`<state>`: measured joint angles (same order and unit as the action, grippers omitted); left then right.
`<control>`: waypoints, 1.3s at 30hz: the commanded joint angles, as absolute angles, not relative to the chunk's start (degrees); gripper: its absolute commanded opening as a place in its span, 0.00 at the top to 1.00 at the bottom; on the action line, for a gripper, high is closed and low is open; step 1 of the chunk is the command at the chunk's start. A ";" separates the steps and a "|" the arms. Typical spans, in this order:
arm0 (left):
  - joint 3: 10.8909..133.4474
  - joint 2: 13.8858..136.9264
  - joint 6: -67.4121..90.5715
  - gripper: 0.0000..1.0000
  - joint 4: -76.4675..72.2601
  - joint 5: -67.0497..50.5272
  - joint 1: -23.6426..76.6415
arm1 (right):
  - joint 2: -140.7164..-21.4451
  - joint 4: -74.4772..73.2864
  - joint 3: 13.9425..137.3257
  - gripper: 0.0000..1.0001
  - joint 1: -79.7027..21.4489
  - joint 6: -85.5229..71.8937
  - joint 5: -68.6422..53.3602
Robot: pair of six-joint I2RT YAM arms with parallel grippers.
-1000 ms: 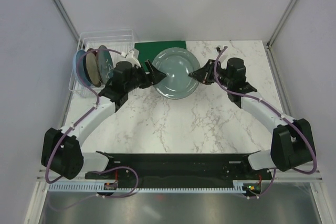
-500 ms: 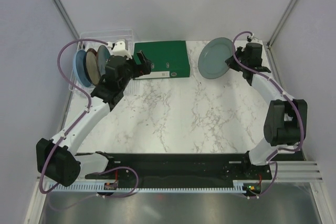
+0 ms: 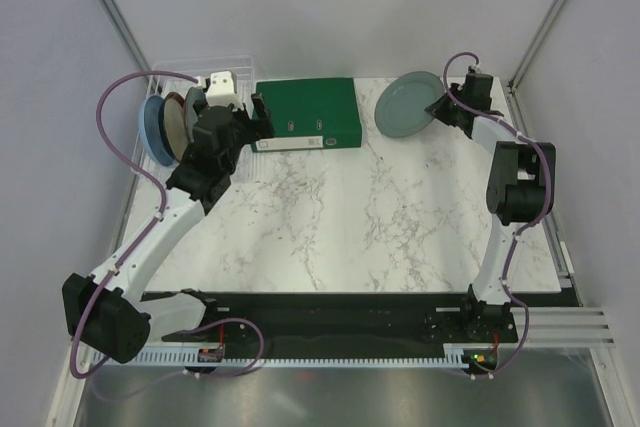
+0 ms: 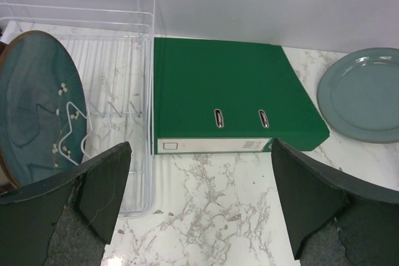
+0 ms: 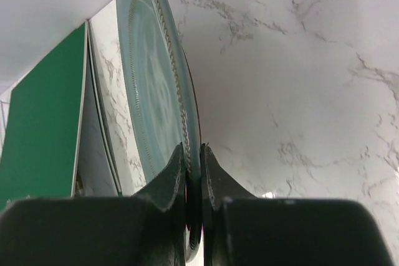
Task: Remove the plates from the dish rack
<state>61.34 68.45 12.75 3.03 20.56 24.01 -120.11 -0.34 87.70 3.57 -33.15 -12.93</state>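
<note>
Right gripper (image 5: 192, 151) clamps the grey-green plate (image 3: 405, 104) by its rim at the table (image 3: 350, 217) far right, due for setting down; left gripper (image 4: 199, 166), spread wide and empty, faces the green binder, with three plates (image 3: 170, 125) waiting in the far-left dish rack (image 3: 200, 72)

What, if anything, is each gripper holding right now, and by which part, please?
The right gripper pinches the grey-green plate by its rim. The left gripper is open and holds nothing.

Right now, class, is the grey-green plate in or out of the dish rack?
Out. The right gripper grips the grey-green plate by its rim, across the green binder from the dish rack.
</note>
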 commanded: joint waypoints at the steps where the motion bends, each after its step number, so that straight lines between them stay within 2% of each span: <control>1: 62.14 66.53 9.14 0.00 2.20 24.34 23.55 | -125.13 5.28 94.30 1.00 4.22 -37.52 -19.33; 7: 61.70 66.45 10.02 0.00 2.90 23.73 23.29 | -130.25 4.48 95.80 1.00 4.22 -39.82 -22.50; 8: 61.61 66.27 9.93 0.00 2.90 23.82 23.29 | -130.25 4.40 95.19 0.95 4.22 -39.90 -22.15; 10: 60.91 66.09 10.11 0.00 3.08 23.99 23.29 | -131.04 2.74 95.27 0.77 4.22 -39.55 -22.15; 11: 60.73 65.66 10.19 0.00 3.08 24.17 23.20 | -131.31 2.29 95.53 0.94 4.22 -39.46 -22.50; 12: 60.21 65.48 10.20 0.00 3.08 24.17 23.29 | -131.31 2.11 95.36 0.99 4.22 -39.11 -22.15; 13: 60.03 65.30 10.46 0.00 3.16 24.17 23.20 | -131.13 2.02 94.84 0.95 4.22 -39.20 -21.71; 14: 59.94 65.22 10.46 0.00 3.34 24.17 23.20 | -131.05 1.85 93.79 0.71 4.31 -39.11 -21.45; 15: 59.77 64.95 10.72 0.00 3.51 24.08 23.20 | -131.04 1.50 93.52 0.66 4.31 -39.46 -21.18; 20: 59.50 64.51 10.99 0.00 4.39 24.00 23.03 | -132.36 -1.49 92.82 0.57 4.48 -39.90 -22.23; 21: 59.41 64.34 11.07 0.00 4.57 23.99 23.11 | -132.45 -1.76 92.55 0.52 4.48 -39.90 -22.32; 22: 59.41 64.25 11.07 0.00 4.48 23.99 23.03 | -132.36 -2.28 92.20 0.39 4.48 -39.73 -21.54; 27: 59.41 64.51 11.07 0.00 5.01 25.75 22.68 | -130.26 -2.90 89.56 0.38 4.57 -37.53 -19.78; 34: 63.72 69.34 8.88 0.00 8.79 33.22 19.35 | -123.14 -9.05 85.79 0.22 4.57 -30.59 -6.95; 39: 65.92 72.60 8.79 0.00 9.40 33.31 16.53 | -119.81 -13.35 85.08 0.21 4.66 -26.73 -0.36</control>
